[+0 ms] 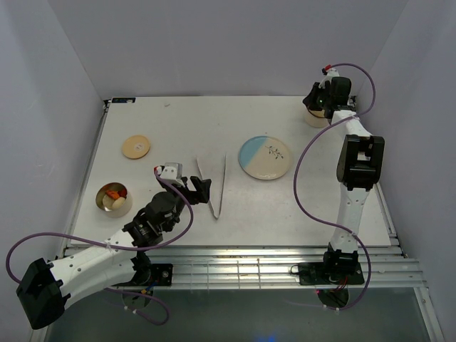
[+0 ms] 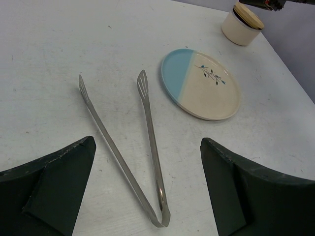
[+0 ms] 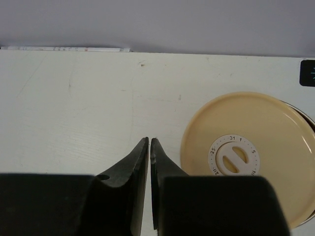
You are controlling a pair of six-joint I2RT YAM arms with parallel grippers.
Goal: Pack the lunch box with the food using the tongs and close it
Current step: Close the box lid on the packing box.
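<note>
The silver tongs (image 1: 221, 184) lie flat on the table in a V, joined end toward me. My left gripper (image 1: 201, 191) hovers wide open just left of that joined end. In the left wrist view the tongs (image 2: 150, 129) run up between the dark fingers (image 2: 54, 189), untouched. The round lunch box (image 1: 105, 207) stands open at the left with food (image 1: 115, 192) inside: an orange piece and pale lumps. Its beige lid (image 1: 135, 147) lies behind it. My right gripper (image 1: 318, 101) is shut and empty at the far right back, its tips (image 3: 149, 141) well above the table.
A blue-and-cream plate (image 1: 265, 157) (image 2: 202, 83) with nothing on it lies right of the tongs. A second, closed container with a beige dial lid (image 3: 246, 155) (image 2: 242, 24) stands at the back right, beside the right gripper. Walls close in on the table's left, back and right.
</note>
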